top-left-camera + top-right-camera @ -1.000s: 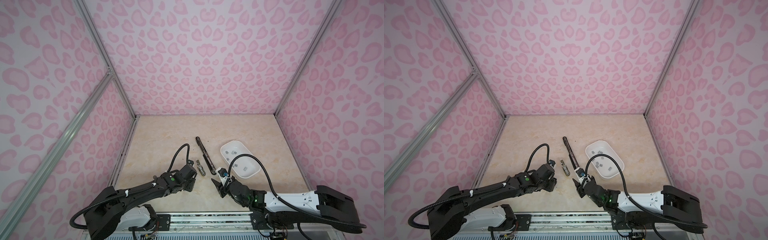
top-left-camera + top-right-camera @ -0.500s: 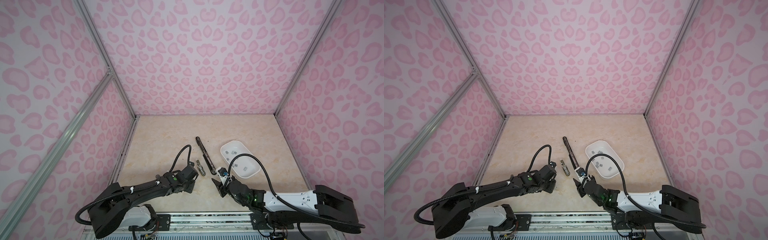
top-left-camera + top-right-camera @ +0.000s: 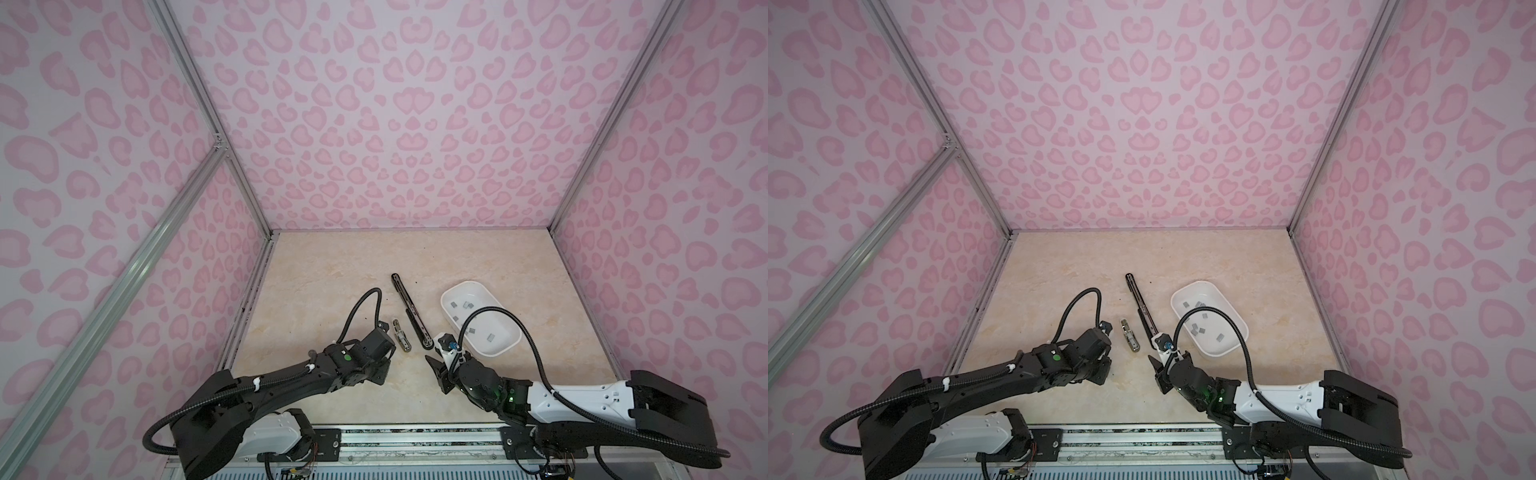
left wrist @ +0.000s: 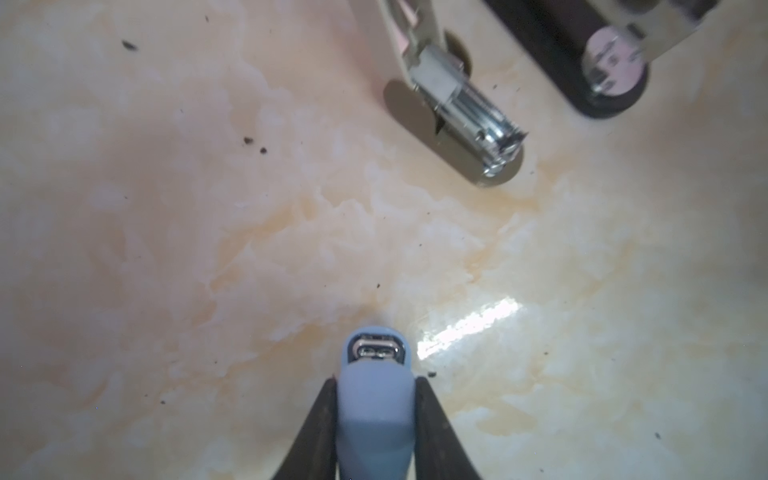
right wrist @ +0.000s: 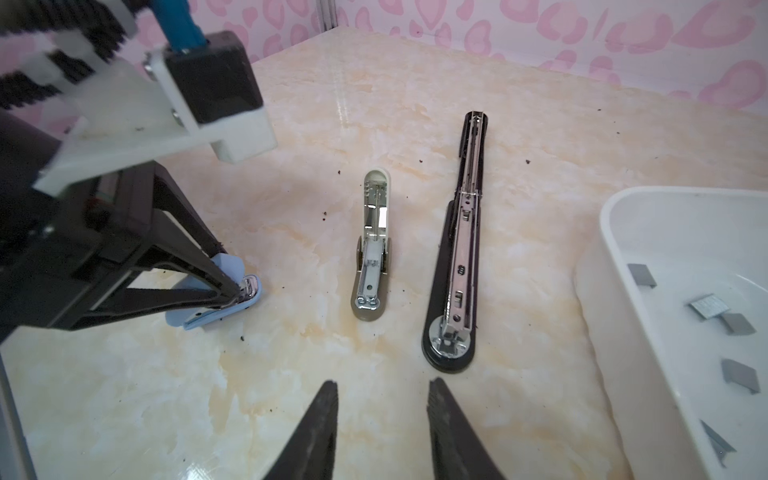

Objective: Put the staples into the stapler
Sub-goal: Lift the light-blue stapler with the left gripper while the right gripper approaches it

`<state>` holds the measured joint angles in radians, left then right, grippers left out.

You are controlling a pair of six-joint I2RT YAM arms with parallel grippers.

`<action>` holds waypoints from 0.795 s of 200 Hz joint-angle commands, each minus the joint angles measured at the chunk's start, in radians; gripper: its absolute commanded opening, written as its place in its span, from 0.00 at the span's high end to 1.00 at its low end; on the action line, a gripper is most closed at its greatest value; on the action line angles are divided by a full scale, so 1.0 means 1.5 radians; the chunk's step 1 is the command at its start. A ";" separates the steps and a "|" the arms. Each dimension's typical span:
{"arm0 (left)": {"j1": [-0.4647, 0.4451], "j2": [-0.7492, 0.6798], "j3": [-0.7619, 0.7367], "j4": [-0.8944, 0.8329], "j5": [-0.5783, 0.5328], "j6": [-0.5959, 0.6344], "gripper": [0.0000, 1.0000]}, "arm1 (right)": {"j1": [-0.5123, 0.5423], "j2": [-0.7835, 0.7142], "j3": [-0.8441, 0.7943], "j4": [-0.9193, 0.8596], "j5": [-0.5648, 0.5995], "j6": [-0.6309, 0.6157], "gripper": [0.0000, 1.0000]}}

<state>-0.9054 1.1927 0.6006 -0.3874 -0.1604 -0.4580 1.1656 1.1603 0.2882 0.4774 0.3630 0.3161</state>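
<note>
My left gripper point(image 4: 376, 384) is shut on a small blue stapler point(image 4: 376, 411), low on the table; the right wrist view shows its fingertips point(image 5: 232, 291) pinching that blue stapler point(image 5: 216, 311). In both top views the left gripper point(image 3: 380, 368) point(image 3: 1102, 368) hides it. A beige stapler point(image 3: 401, 338) point(image 5: 372, 257) and a long black stapler point(image 3: 409, 309) point(image 5: 461, 249) lie opened flat beside each other. Staples point(image 3: 467, 304) point(image 5: 708, 307) lie loose in a white tray point(image 3: 494, 351) point(image 5: 615, 208). My right gripper point(image 5: 382, 388) point(image 3: 436, 368) is open and empty, near the black stapler's round end.
Patterned pink walls point(image 3: 395, 124) enclose the marble table point(image 3: 332, 270) on three sides, with metal frame posts at the corners. The arm bases sit on a rail point(image 3: 415, 440) along the front edge. Cables point(image 3: 498, 309) arch over the tray and the left wrist.
My left gripper has closed on the blue stapler and its arm shifted slightly. The right gripper's jaws have narrowed a little but remain apart.
</note>
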 commanded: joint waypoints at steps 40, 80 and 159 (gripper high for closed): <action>0.001 -0.115 0.077 0.066 0.006 0.109 0.92 | -0.053 -0.088 -0.005 0.039 -0.034 0.080 0.60; 0.000 -0.063 0.120 0.131 0.020 0.166 0.96 | -0.066 -0.124 0.080 -0.085 -0.054 0.099 0.77; 0.000 -0.149 -0.021 0.290 0.131 0.227 0.96 | -0.063 -0.027 0.143 -0.052 -0.175 0.096 0.97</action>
<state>-0.9054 0.9855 0.5915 -0.0731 -0.0208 -0.1555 1.0660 1.0763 0.4808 0.3832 0.1707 0.4561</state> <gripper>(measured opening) 0.288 0.055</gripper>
